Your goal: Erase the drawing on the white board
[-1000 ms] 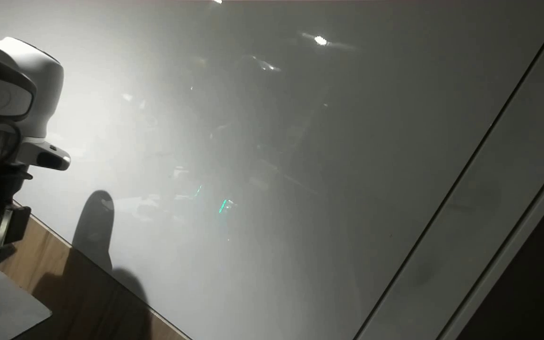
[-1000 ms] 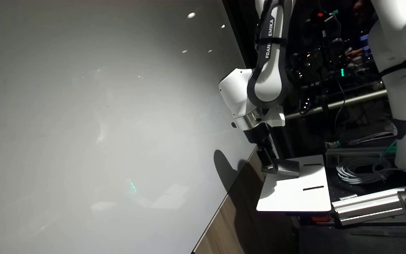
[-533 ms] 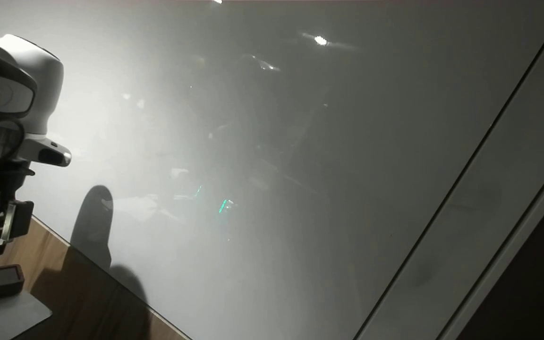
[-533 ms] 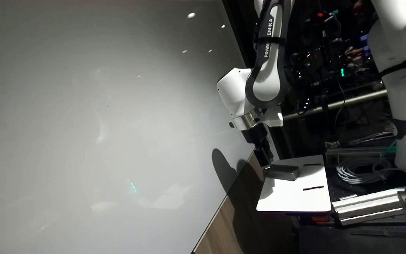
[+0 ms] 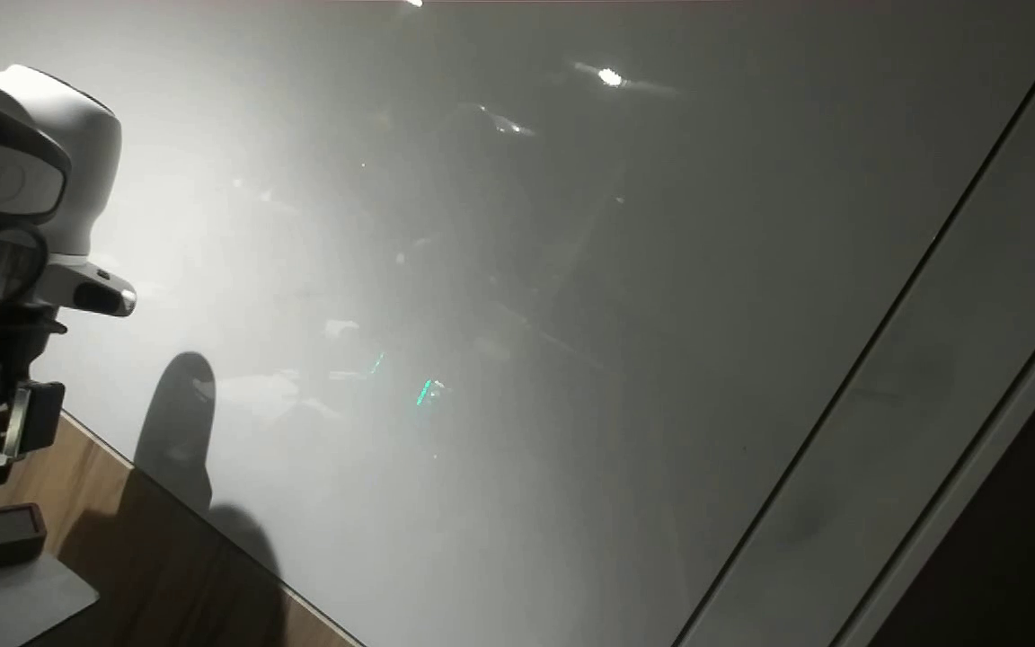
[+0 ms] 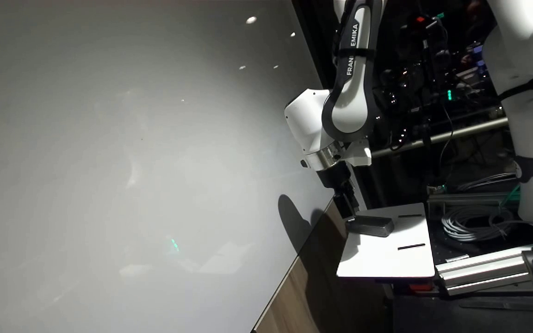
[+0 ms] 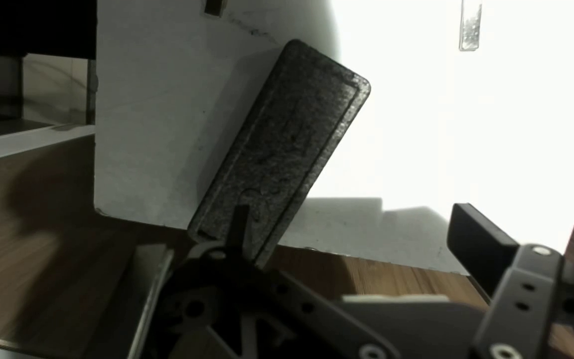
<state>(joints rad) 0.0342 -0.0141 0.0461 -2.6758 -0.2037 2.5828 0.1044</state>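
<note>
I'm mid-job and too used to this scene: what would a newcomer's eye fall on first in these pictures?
Probably the glossy white board, filling most of an exterior view, with bright glints near the top and a rounded shadow at lower left. Next, the dark block lying diagonally on a white panel, near the middle of the wrist view. Across the bottom of that view spreads the open end effector.

Coiled grey cable, wooden strip.
</note>
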